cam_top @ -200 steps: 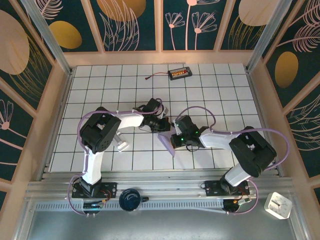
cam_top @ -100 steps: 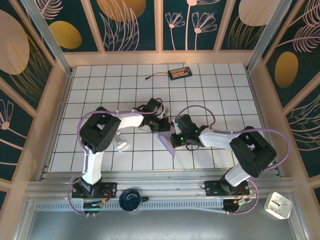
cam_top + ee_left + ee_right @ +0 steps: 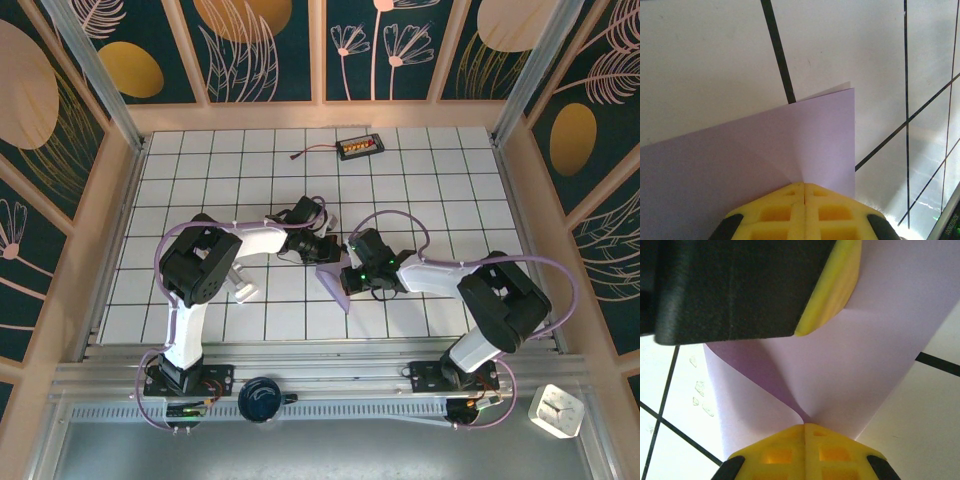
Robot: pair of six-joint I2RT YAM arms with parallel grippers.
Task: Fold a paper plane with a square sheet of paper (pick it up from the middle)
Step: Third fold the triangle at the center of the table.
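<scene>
Where the two arms meet near the middle of the white tiled table [image 3: 450,200], the left arm [image 3: 200,265] reaches in from the left and the right arm [image 3: 500,300] from the right, wrists close together.

Sheet of paper [image 3: 338,285]: pale lavender, partly folded, held up between the two wrists, its pointed end toward the near edge of the table. In the left wrist view the sheet [image 3: 765,150] shows a doubled edge at its upper corner, with a second layer peeking out behind.

Left gripper [image 3: 804,186]: yellow fingers [image 3: 782,202] pressed together, pinching the sheet at its edge.

Right gripper [image 3: 804,426]: yellow fingers [image 3: 782,445] likewise closed on the sheet [image 3: 865,350], which puckers into a curl at the pinch. One left finger pad [image 3: 832,290] lies against the paper just above.

Small silvery-white block [image 3: 243,290]: on the table, just beside the left arm.

Black-and-orange device [image 3: 359,148]: near the far edge, cable attached.
</scene>
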